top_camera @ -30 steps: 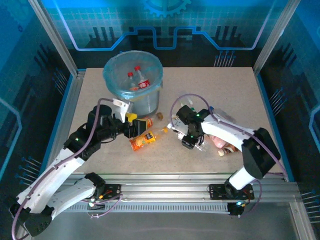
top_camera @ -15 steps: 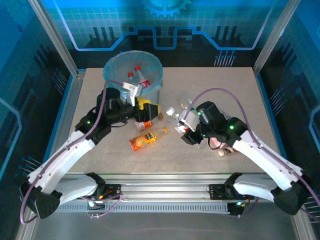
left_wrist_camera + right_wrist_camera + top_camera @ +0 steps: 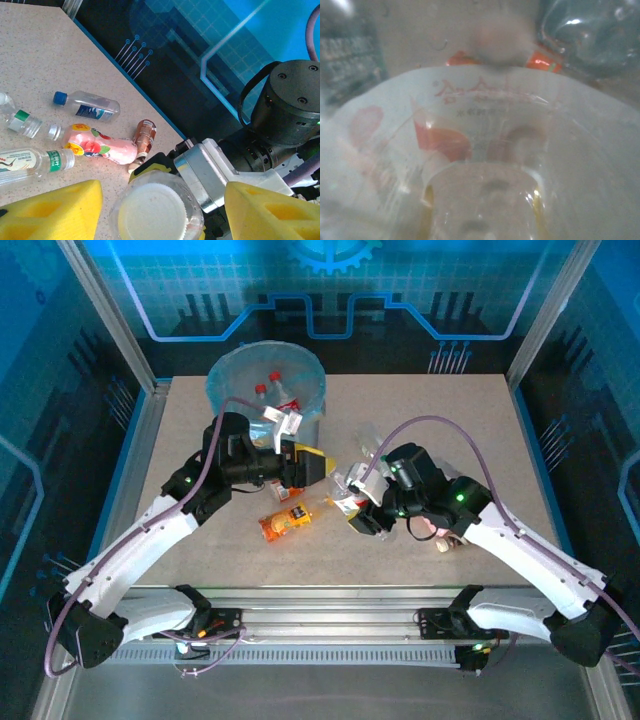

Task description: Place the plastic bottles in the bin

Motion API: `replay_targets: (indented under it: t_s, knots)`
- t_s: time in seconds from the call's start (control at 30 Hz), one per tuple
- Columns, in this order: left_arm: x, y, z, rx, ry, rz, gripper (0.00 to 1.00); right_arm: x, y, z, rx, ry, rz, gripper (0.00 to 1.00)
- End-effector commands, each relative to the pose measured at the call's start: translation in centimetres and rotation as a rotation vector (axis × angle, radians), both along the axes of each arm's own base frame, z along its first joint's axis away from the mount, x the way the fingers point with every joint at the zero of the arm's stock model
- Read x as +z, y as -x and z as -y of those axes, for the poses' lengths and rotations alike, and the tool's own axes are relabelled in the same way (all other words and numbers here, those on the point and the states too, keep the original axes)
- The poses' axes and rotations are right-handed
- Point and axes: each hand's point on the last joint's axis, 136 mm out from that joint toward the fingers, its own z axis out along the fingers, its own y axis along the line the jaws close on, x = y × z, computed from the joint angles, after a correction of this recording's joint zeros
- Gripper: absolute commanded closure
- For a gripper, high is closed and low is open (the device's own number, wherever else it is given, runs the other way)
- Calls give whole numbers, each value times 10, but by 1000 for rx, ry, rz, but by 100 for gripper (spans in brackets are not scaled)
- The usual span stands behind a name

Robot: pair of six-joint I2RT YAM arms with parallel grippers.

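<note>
Inside the round grey bin lined with a light-blue bag (image 3: 218, 385), at the far left of the beige tabletop (image 3: 450, 420), two red-capped plastic bottles (image 3: 278, 390) were seen. An orange plastic bottle (image 3: 285, 523) lay on the tabletop between the arms. Elsewhere on it, a blue-capped clear bottle (image 3: 87, 106), a pink bottle (image 3: 100, 147) and a small brown bottle (image 3: 145, 136) were gathered close together. A clear bottle with a red-and-white label (image 3: 480, 125) was pinched by the right end effector (image 3: 352, 505), close against its camera. The left end effector (image 3: 310, 468) was held spread near the bin, its yellow pads (image 3: 50, 210) clear of a white bottle cap (image 3: 155, 212) seen between them.
</note>
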Motion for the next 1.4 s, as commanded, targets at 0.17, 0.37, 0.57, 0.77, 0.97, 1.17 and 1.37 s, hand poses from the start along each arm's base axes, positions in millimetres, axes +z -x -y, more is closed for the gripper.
replay_targets:
  t_s: [0.17,0.37,0.57,0.77,0.97,1.17,1.37]
  knots:
    - [-9,12,5,-54,-3,-36,63,28,-3,-26,34,-114,26,48]
    - [-2,6,-2,5,-4,4,96,27,-6,-33,43,-99,15,43]
    - [6,-5,-16,125,-32,29,100,34,-8,-40,29,-105,45,34]
    - [33,-7,-30,207,-8,86,100,57,-11,-43,-1,-133,101,1]
    - [74,-3,-47,276,-4,192,100,92,-18,-38,-82,-142,233,0]
    - [116,-13,-77,428,-85,350,100,150,-33,-24,-225,-229,382,0]
    - [165,-38,-110,604,-175,474,100,210,-55,-18,-363,-323,484,0]
